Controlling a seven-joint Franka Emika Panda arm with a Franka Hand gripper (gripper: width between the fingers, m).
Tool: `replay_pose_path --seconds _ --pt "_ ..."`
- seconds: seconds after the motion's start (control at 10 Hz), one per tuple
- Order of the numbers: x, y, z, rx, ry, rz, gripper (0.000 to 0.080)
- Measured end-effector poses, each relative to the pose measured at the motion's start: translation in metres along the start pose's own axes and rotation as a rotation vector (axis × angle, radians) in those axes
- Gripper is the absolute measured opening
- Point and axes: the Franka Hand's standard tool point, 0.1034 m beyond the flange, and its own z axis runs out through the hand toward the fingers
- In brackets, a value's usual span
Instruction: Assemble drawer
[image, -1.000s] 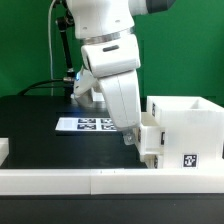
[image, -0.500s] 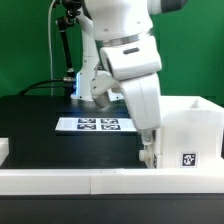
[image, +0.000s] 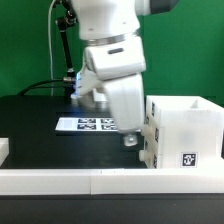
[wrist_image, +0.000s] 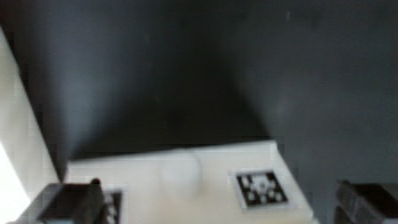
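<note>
Here the casing (image: 185, 133) stands upright on the bench (image: 40, 120) at the exterior view's right, its open top up and a square tag facing the camera. It sits just behind the low white rail (image: 100, 180) along the near edge, which we judge serves as a stop to keep it square during assembly. We see a smaller white part (image: 150, 143) against the casing's left face, possibly a tray; we cannot tell whether it is seated.

Our hand (image: 130, 138) hangs low, just beside that face, and appears to hold nothing. In the wrist view the two fingers (wrist_image: 68, 203) stand wide apart, with only the dark bench and a white part bearing a square tag between them.

The marker board lies flat behind the arm, well clear of the casing. The arm itself leaves the casing's left side in view, but contact there cannot be confirmed. A second rail (image: 4, 150) sits at the exterior view's left.
</note>
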Motion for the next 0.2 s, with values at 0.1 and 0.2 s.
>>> replay_pose_path --seconds 0.1,0.2 --pt "-0.0061 0.0017 -0.0045 -0.015 -0.002 0.012 0.0649" --pt "-0.0042 0.0011 -0.0023 -0.012 -0.001 0.010 0.0649"
